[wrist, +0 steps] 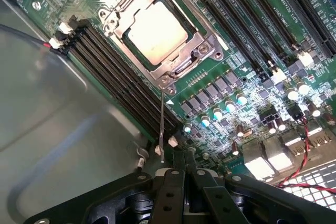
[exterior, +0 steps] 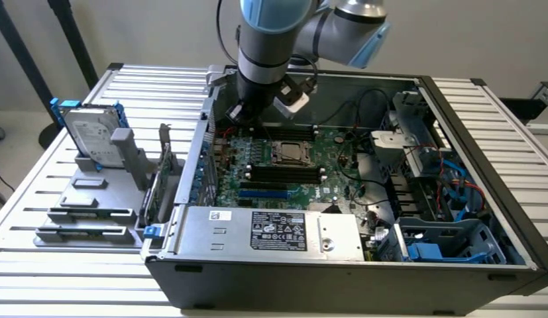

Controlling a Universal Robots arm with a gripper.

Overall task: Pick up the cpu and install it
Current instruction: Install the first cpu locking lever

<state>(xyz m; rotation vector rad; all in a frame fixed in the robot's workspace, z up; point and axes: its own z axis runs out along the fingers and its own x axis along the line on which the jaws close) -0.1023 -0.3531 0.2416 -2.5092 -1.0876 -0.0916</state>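
your gripper [wrist: 184, 157] is fully closed, its black fingers pressed together and holding nothing. it hangs low over the green motherboard [exterior: 336, 149] inside the open dark grey computer case [exterior: 344, 278], near one corner of the metal socket frame [wrist: 207, 51]. the cpu [wrist: 157, 32], a small flat square chip with a silvery-grey top, already lies seated inside that frame, level with the board. a thin steel socket lever [wrist: 161, 124] runs from the frame's corner toward your fingertips and ends just beside them; you cannot tell whether they touch. long black memory slots [wrist: 113, 74] lie along two opposite sides of the frame. the silver rectangular hard drive with blue brackets [exterior: 88, 136] stands upright on a grey fixture [exterior: 88, 199], well apart from the frame, outside the case on the exterior view's left.
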